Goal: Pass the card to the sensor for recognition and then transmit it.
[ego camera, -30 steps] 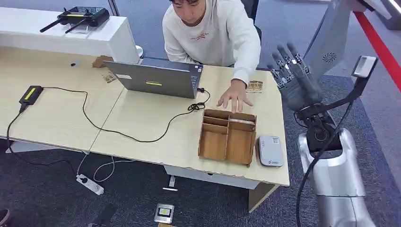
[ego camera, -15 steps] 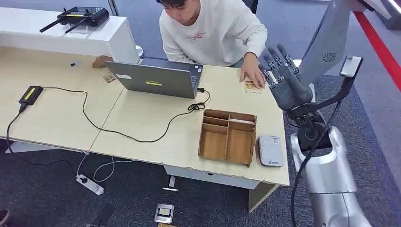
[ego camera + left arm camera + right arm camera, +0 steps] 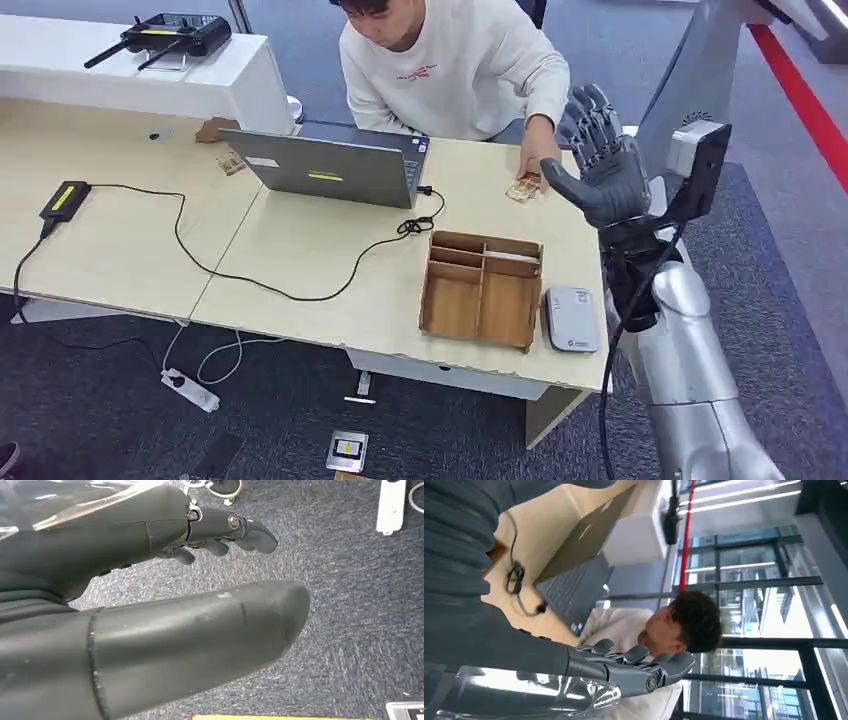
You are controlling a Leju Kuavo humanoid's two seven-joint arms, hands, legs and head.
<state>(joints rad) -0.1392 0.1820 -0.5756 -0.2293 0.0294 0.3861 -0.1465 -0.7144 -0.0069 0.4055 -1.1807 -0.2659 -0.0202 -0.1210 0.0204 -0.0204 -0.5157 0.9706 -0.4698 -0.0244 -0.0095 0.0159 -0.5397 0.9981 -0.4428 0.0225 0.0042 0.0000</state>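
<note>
A small patterned card (image 3: 522, 188) is tilted up off the table's far edge, pinched by a person's hand (image 3: 536, 160). My right hand (image 3: 598, 162) is raised just right of that card, fingers spread upward and thumb pointing toward it, holding nothing. In the right wrist view its straight fingers (image 3: 639, 666) reach toward the person (image 3: 689, 622). The grey-white sensor box (image 3: 570, 318) lies flat near the table's front right corner. My left hand (image 3: 150, 545) hangs over grey carpet with its fingers apart, holding nothing.
A compartmented wooden tray (image 3: 483, 288) sits left of the sensor. A grey laptop (image 3: 335, 165) with a black cable (image 3: 300, 290) stands mid-table. More cards (image 3: 231, 163) lie behind the laptop's left side. A black device (image 3: 65, 200) rests far left.
The person's hand went from the tray back to the card and tipped it up. My right hand swung left toward the card and turned, thumb now out.
</note>
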